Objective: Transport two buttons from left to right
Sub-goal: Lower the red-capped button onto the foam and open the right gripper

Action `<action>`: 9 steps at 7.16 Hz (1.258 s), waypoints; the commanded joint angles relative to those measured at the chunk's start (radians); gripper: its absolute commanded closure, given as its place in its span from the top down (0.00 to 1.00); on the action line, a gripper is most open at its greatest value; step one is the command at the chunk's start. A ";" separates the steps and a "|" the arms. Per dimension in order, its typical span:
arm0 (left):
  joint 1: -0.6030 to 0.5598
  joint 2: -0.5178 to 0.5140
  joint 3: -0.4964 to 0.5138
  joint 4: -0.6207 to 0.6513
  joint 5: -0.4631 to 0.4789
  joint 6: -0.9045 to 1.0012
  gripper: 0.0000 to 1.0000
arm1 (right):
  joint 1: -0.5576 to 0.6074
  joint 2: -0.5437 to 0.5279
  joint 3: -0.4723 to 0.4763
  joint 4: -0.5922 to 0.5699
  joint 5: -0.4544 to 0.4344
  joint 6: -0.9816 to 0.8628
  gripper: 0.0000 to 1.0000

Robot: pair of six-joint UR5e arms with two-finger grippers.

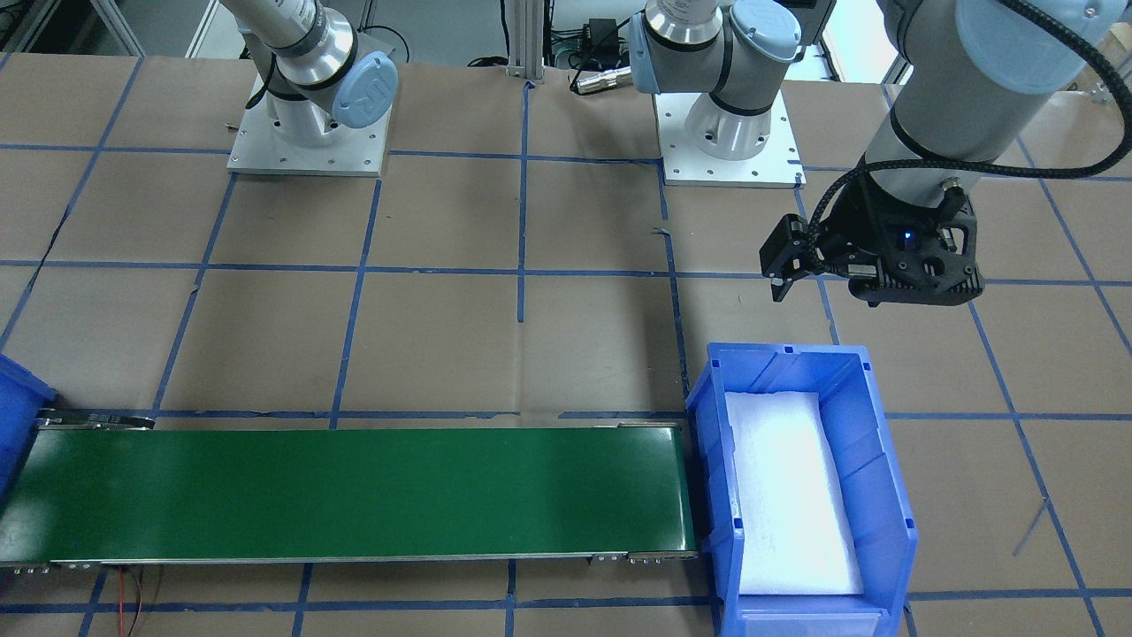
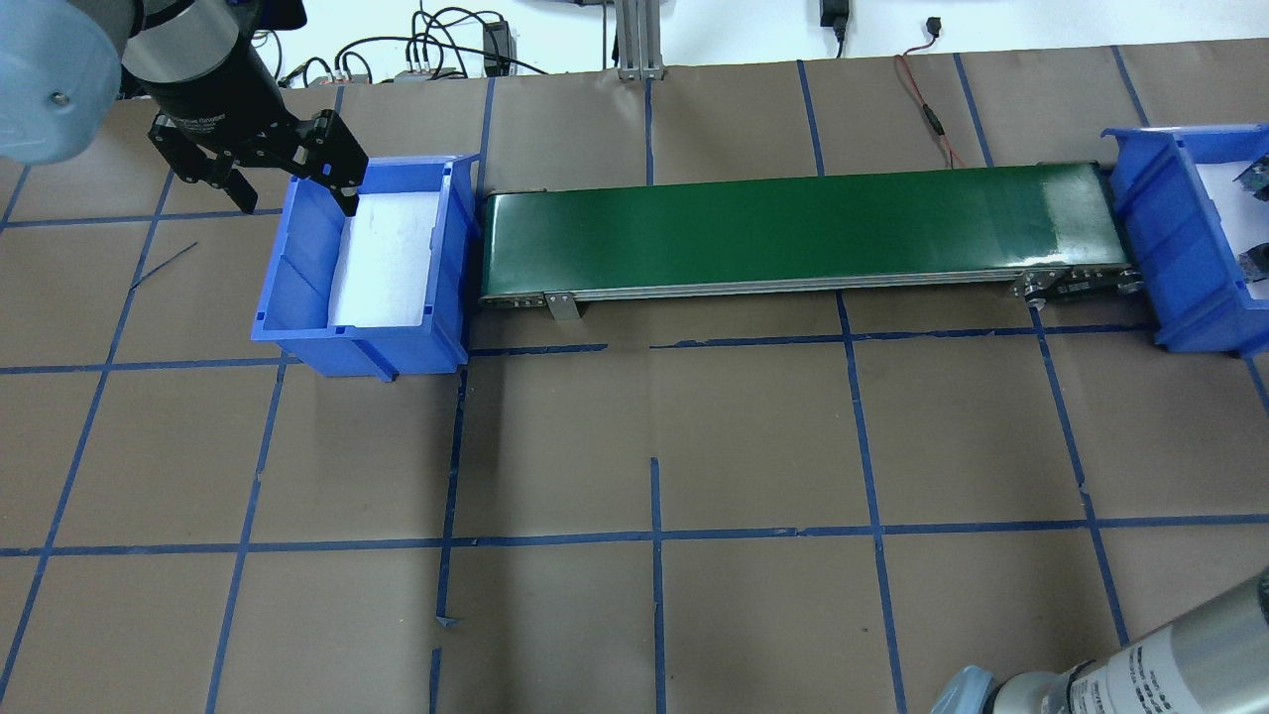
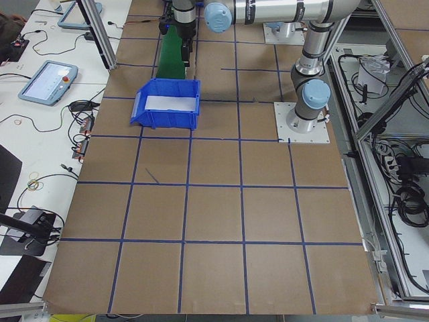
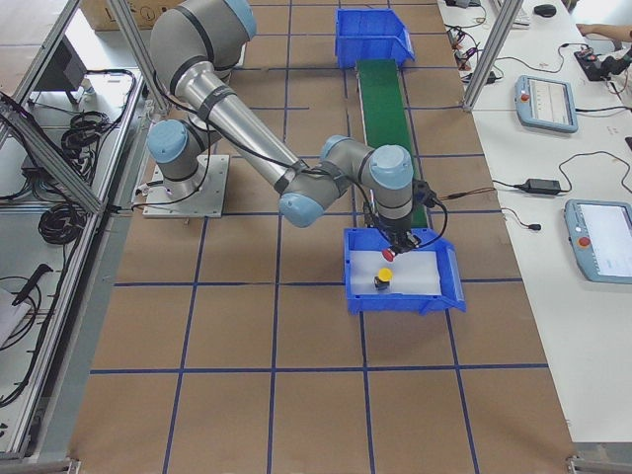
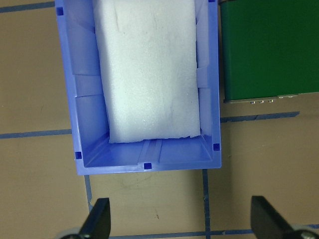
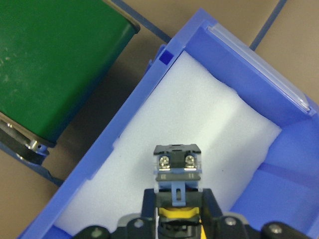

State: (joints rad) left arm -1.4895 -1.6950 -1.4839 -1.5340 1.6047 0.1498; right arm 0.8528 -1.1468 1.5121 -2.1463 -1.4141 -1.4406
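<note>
Right wrist-mounted view, right jaws: you see them pressed in on the red-capped button (image 6: 177, 167), with the right gripper (image 6: 178, 201) pinching its yellow middle from both sides.
Red-capped button: its black end with two silver screws points away from the camera, over the foam liner (image 6: 224, 129). Your exterior right view shows the red cap at the fingertips. You cannot tell whether the button touches the liner.
Yellow-capped button (image 4: 381, 280): you find it in the exterior right view, sitting on the foam liner in the same bin, just beside the right gripper and apart from it.
Right bin (image 6: 279, 99): blue, with one long side close against the end of the green conveyor belt (image 6: 55, 64).
Left jaws: spread wide. In the left wrist view the left gripper (image 5: 182, 221) shows you one fingertip near each bottom corner, with brown table paper and blue tape between them.
Left gripper's place: it hangs over the table (image 2: 753, 436), just outside one end wall of the left bin (image 5: 70, 99).
Left bin: blue, lined with a left foam pad (image 5: 149, 69), and set against the belt's other end.
Table: you see brown paper marked off in squares by blue tape.
</note>
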 commanded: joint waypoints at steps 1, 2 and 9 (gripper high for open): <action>0.000 0.000 -0.001 0.000 0.000 0.001 1.00 | -0.023 0.041 -0.027 -0.001 0.043 -0.252 0.06; 0.000 0.000 0.001 0.000 0.000 0.001 1.00 | -0.023 0.083 -0.073 -0.001 0.041 -0.397 0.06; 0.000 0.000 0.001 0.000 0.000 -0.001 1.00 | -0.021 0.202 -0.104 0.014 0.067 -0.843 0.08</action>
State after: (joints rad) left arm -1.4895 -1.6950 -1.4834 -1.5340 1.6046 0.1492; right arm 0.8301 -0.9493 1.4061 -2.1328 -1.3477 -2.2437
